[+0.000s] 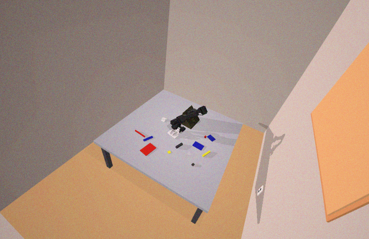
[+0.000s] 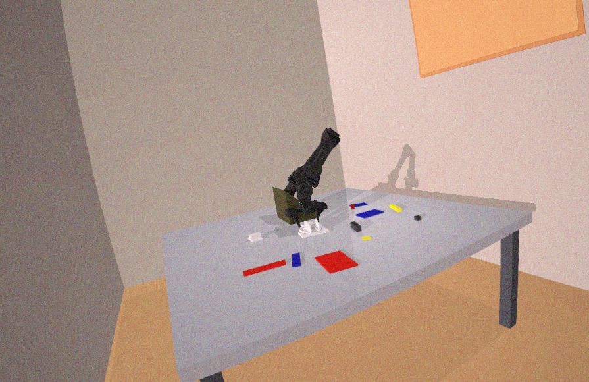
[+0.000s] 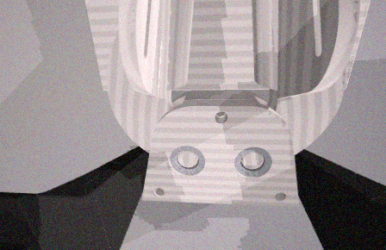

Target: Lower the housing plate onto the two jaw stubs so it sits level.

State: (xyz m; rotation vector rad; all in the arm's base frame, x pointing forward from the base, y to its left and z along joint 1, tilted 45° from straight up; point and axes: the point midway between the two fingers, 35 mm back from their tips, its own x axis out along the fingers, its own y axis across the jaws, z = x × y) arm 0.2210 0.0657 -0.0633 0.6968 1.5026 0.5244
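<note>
Pincer (image 1: pixel 177 130) (image 2: pixel 309 224) (image 3: pixel 217 152), clamped on white housing plate (image 1: pixel 177 130) (image 2: pixel 309 221) (image 3: pixel 221 134).
Plate: between its fingers, two pins showing through. White base (image 1: pixel 173 136) (image 2: pixel 314 233) (image 3: pixel 100 52): beneath pincer, on desk (image 1: pixel 162 166) (image 2: pixel 241 315) (image 3: pixel 58 121).

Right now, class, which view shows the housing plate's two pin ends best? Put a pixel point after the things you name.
The wrist view: both pin ends (image 3: pixel 188 159) stand up close, each inside a grey ring. The top and exterior views show only a small white assembly.
</note>
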